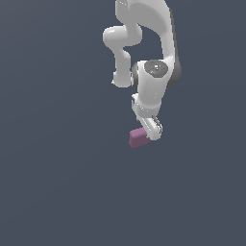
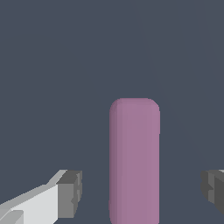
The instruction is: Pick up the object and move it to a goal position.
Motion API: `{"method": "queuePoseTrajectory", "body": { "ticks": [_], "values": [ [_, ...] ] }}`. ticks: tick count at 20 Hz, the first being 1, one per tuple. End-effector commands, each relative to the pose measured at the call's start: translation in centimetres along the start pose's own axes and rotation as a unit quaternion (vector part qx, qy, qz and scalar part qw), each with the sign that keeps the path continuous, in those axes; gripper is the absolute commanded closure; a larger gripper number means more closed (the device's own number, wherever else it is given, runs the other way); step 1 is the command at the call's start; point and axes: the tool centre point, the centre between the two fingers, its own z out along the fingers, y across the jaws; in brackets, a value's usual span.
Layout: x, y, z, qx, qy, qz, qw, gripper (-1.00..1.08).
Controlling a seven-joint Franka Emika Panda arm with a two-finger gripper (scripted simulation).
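The object, a small mauve-purple block (image 1: pixel 138 138) with rounded edges, lies on the dark grey floor in the exterior view. My gripper (image 1: pixel 153 130) is at the block's right end there, low and partly covering it. In the wrist view the block (image 2: pixel 134 162) runs lengthwise between my two grey fingertips. One fingertip (image 2: pixel 70 194) and the other (image 2: pixel 213 190) each stand clear of the block's sides, with floor showing in the gaps. The gripper (image 2: pixel 141 192) is open and holds nothing.
The white arm (image 1: pixel 149 57) reaches down from the upper part of the exterior view. A plain dark grey surface (image 1: pixel 57 168) surrounds the block on all sides.
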Motion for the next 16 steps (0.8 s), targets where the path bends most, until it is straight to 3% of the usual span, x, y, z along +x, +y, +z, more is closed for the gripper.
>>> {"method": "queuePoseTrajectory", "body": {
  "ticks": [1,14,15,16],
  "values": [
    [0.0,0.0,0.6,0.0,0.0,0.0,1.0,-0.92],
    [0.0,0.0,4.8,0.0,0.0,0.002,1.0,-0.92],
    [0.0,0.0,4.8,0.0,0.0,0.002,1.0,1.08],
    [0.0,0.0,4.8,0.0,0.0,0.002,1.0,1.08]
  ]
}}
